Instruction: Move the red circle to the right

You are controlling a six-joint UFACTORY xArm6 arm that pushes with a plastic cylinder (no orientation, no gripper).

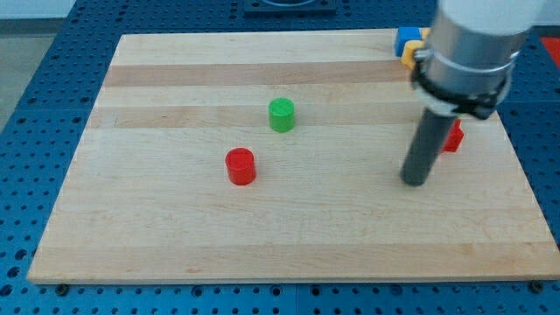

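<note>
The red circle (240, 166) is a short red cylinder standing on the wooden board (175, 236), left of centre. My tip (415, 181) rests on the board far to the view's right of it, well apart from it. A green circle (282, 115) stands above and a little right of the red circle. A second red block (453, 136) lies just right of my rod, partly hidden by it; its shape is unclear.
A blue block (406, 40) and a yellow block (411, 56) sit at the board's top right corner, partly hidden behind the arm's body (472, 48). The board lies on a blue perforated table (44, 87).
</note>
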